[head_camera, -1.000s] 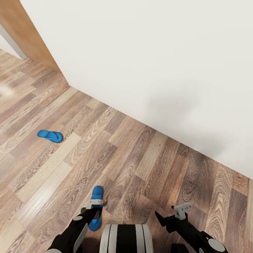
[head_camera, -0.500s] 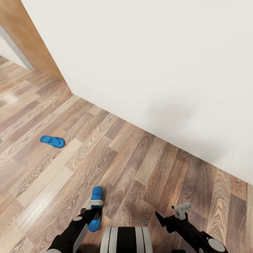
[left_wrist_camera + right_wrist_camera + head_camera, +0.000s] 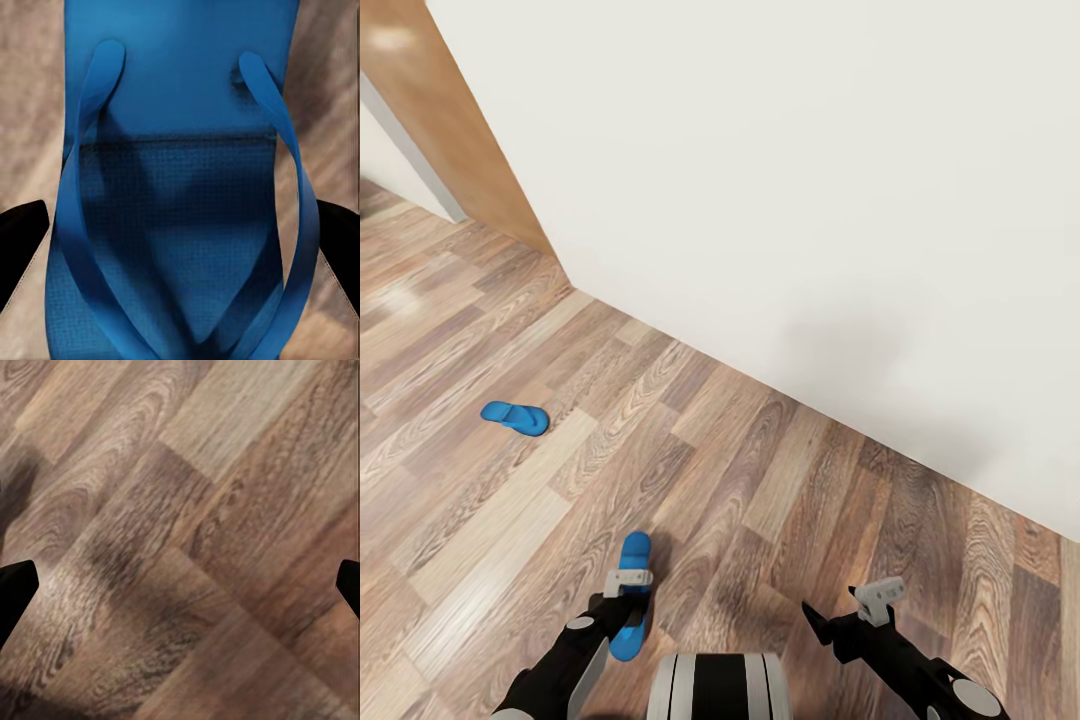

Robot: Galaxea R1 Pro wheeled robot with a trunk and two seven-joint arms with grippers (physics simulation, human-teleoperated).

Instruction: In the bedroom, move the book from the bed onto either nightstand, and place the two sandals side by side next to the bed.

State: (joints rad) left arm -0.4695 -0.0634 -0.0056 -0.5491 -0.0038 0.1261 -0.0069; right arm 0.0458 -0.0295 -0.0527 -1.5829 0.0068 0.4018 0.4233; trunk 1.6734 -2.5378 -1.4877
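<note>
One bright blue sandal (image 3: 515, 416) lies flat on the wood-plank floor, out to the left. The other blue sandal (image 3: 633, 556) hangs just above the floor in front of my base, with my left gripper (image 3: 628, 603) shut on it. In the left wrist view this sandal (image 3: 180, 150) spans the gap between both black fingertips (image 3: 21, 238), straps facing the camera. My right gripper (image 3: 842, 617) is open over bare planks, with nothing between its fingers (image 3: 15, 589). The book, bed and nightstands are out of view.
A white wall (image 3: 810, 200) runs diagonally across the head view, close ahead and to the right. A tan wooden panel (image 3: 450, 150) stands at the wall's left end. Open plank floor (image 3: 480, 520) stretches to the left and front.
The whole head view has shifted: the camera moved, so floor, wall and the lying sandal slid in the picture. Both arms keep their pose and the left still holds its sandal.
</note>
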